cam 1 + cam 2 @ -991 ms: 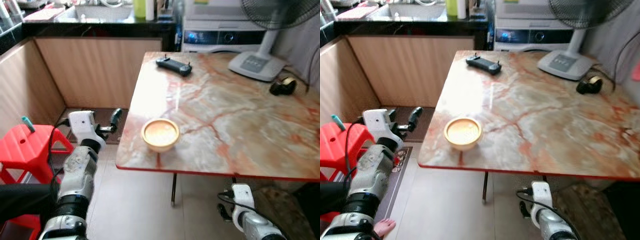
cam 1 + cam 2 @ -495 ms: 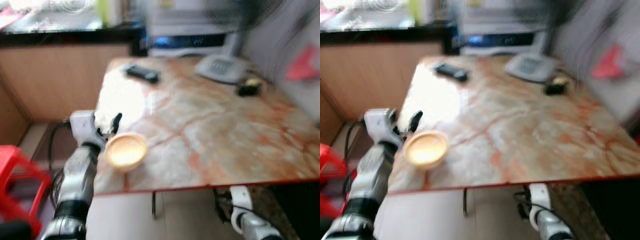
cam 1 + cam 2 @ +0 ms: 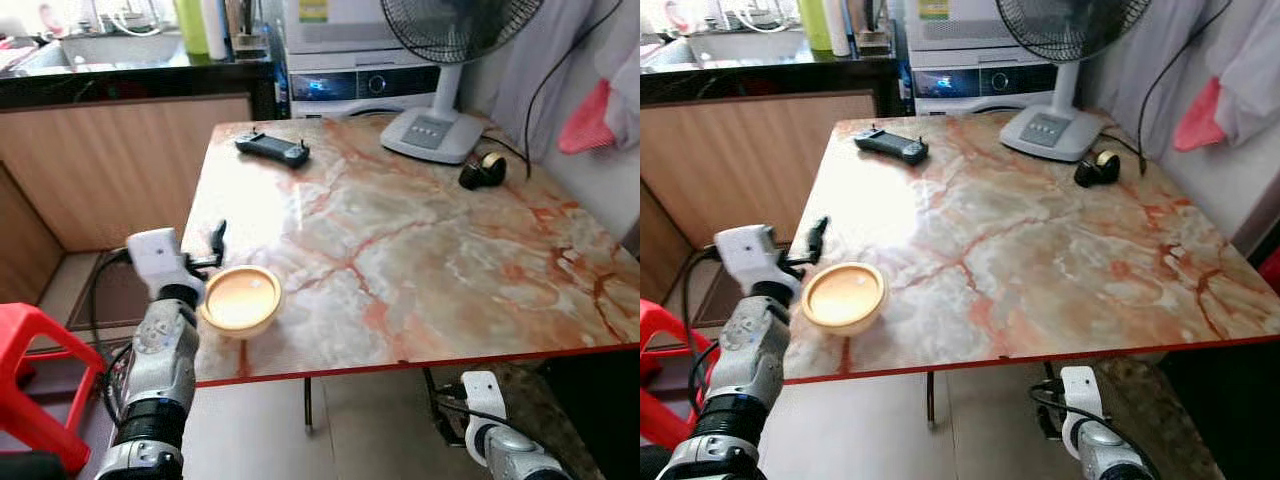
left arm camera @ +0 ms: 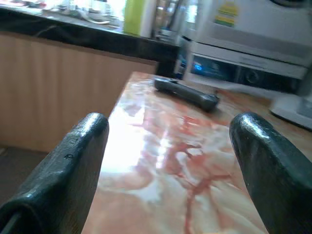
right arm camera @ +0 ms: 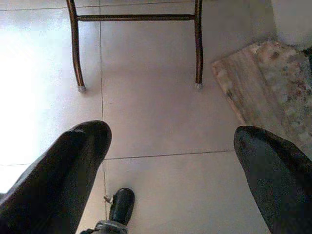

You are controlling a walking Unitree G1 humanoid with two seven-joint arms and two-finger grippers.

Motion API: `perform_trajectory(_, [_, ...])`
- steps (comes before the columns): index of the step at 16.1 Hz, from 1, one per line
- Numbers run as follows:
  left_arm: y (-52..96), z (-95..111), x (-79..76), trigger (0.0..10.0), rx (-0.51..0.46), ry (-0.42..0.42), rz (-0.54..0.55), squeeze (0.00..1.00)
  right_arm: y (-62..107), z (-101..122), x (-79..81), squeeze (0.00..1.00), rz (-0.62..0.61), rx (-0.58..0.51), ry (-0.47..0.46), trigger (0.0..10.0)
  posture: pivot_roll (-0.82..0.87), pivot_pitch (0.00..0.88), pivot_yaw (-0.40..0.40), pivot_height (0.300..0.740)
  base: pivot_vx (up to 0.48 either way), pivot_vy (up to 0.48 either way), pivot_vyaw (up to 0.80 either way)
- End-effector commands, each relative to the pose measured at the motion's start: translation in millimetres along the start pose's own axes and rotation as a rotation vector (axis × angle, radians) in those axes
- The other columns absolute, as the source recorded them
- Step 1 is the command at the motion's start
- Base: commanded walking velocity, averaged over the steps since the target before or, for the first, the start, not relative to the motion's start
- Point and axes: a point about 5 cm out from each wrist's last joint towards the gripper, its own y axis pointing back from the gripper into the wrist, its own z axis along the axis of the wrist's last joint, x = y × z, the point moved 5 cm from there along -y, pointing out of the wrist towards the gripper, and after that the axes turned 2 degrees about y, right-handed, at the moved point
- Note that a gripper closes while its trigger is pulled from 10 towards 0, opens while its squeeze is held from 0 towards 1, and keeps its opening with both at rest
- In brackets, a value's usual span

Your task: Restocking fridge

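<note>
At table's (image 3: 430,260) near-left corner sat bowl (image 3: 241,299) | left gripper (image 3: 214,250), fingers spread, empty, bowl just beside at 5 o'clock | right gripper (image 5: 170,161) spread, hanging below table, farther.

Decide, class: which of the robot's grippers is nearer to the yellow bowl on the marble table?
Left. The left gripper, fingers open, is raised right beside the yellow bowl at the table's edge. The right gripper hangs low under the table, open above the floor.
</note>
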Motion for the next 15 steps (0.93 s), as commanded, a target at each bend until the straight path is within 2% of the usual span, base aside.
perform_trajectory(1, [4.4,-8,6.4,10.0,0.031,0.047,0.014,0.0,0.1,-2,-0.3,0.0,-0.001,0.01,0.019,10.0,0.11,0.0,0.013,0.74,0.0,0.0,0.0])
perform_trajectory(2, [6.8,-12,8.1,10.0,0.043,0.046,0.0,0.0,0.0,-2,-0.3,0.0,-0.004,0.013,0.018,10.0,0.11,0.0,0.013,0.74,0.0,0.0,0.0])
perform_trajectory(4, [10.3,-16,20.0,10.0,0.056,0.055,0.039,0.0,0.0,-3,-0.3,0.0,-0.004,0.015,0.02,10.0,0.12,0.0,0.011,0.74,0.0,0.0,0.0])
perform_trajectory(5, [11.9,-17,23.6,10.0,0.058,0.078,0.047,1.0,0.1,-2,-0.7,0.0,-0.003,0.017,0.024,10.0,0.12,0.0,0.008,0.74,0.0,0.0,0.0])
perform_trajectory(9, [16.5,-27,26.4,10.0,0.09,0.127,0.007,1.0,0.4,1,-3.0,0.0,-0.008,0.012,0.029,10.0,0.13,0.0,-0.013,0.74,0.0,0.0,0.0])
perform_trajectory(11, [17.6,-35,20.6,10.0,0.136,0.229,-0.038,1.0,0.4,2,-3.3,0.0,-0.008,0.012,0.033,10.0,0.13,0.0,-0.021,0.74,0.0,0.0,0.0])
perform_trajectory(12, [20.1,-41,13.9,10.0,0.166,0.26,-0.096,1.0,0.4,2,-3.4,0.0,-0.009,0.012,0.036,10.0,0.12,0.0,-0.024,0.74,0.0,0.0,0.0])
perform_trajectory(15, [22.4,-45,19.3,10.0,0.178,0.256,-0.087,1.0,0.5,3,-4.0,0.0,-0.009,0.01,0.035,10.0,0.12,0.0,-0.029,0.74,0.0,0.0,0.0])
